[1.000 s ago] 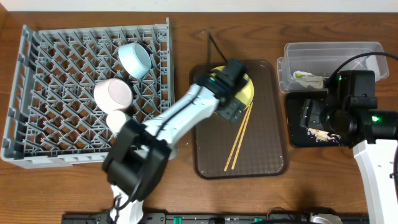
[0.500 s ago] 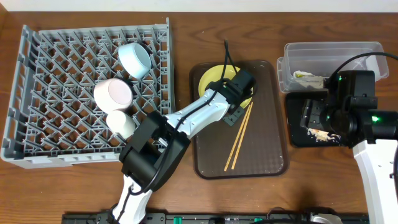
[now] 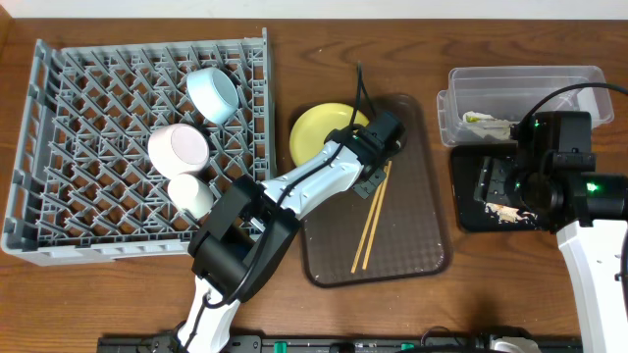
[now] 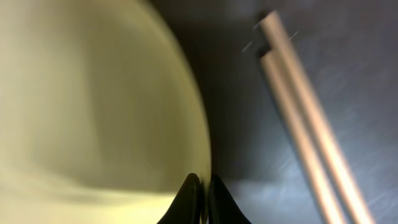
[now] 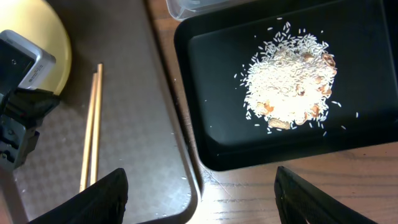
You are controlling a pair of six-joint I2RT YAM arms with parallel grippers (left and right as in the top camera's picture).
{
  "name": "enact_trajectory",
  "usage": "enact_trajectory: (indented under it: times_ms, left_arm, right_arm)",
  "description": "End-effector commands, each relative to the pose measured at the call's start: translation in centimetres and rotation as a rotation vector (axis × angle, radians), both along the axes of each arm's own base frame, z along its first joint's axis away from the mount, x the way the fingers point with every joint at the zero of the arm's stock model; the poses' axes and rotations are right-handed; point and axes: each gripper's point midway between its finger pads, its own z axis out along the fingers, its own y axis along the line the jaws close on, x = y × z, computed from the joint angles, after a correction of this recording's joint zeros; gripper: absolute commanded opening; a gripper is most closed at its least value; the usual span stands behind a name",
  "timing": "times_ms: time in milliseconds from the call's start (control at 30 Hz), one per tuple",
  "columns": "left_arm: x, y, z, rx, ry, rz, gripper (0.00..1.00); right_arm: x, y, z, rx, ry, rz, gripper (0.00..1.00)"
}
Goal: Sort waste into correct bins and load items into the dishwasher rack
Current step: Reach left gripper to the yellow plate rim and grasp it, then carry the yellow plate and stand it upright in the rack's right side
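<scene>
1. While my left claw (image 4: 203, 190) pinches the pale-yellow plate (image 3: 322, 132) by its rim, my right claw (image 5: 200, 202) hangs spread above the black tray (image 5: 211, 74).
2. The plate reaches past the brown serving tray's (image 3: 412, 230) upper left corner, near the rack (image 3: 88, 127).
3. The chopsticks (image 3: 372, 218) lie on that tray, just beside my left claw.

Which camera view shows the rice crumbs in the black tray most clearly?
The right wrist view: the whole heap of rice crumbs lies unobstructed in the black tray. The overhead view shows only a small pale patch, partly hidden by the right arm. The left wrist view shows none.
</scene>
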Motion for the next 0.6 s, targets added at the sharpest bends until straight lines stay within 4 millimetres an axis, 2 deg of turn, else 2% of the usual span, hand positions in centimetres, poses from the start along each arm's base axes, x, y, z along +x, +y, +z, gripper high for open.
enact_trajectory:
  times_ms: [0, 100, 333, 433, 567]
  left_arm:
    - [-0.2, 0.7, 0.4, 0.013, 0.009, 0.025, 0.06]
    - [0.0, 0.5, 2.9, -0.009, -0.015, 0.025, 0.06]
    - [0.1, 0.6, 12.3, -0.142, -0.146, 0.038, 0.06]
    - [0.1, 1.9, 16.7, -0.22, -0.205, 0.105, 0.06]
    - [0.2, 4.8, 21.5, -0.344, -0.234, 0.201, 0.06]
  right_arm:
    - [0.1, -0.4, 0.3, -0.009, -0.005, -0.02, 0.73]
    - [0.1, -0.4, 0.3, -0.01, -0.006, -0.018, 0.73]
    - [0.1, -0.4, 0.3, -0.01, -0.005, -0.018, 0.73]
    - [0.1, -0.4, 0.3, -0.01, -0.005, -0.018, 0.73]
    - [0.1, -0.4, 0.3, -0.01, -0.006, -0.018, 0.73]
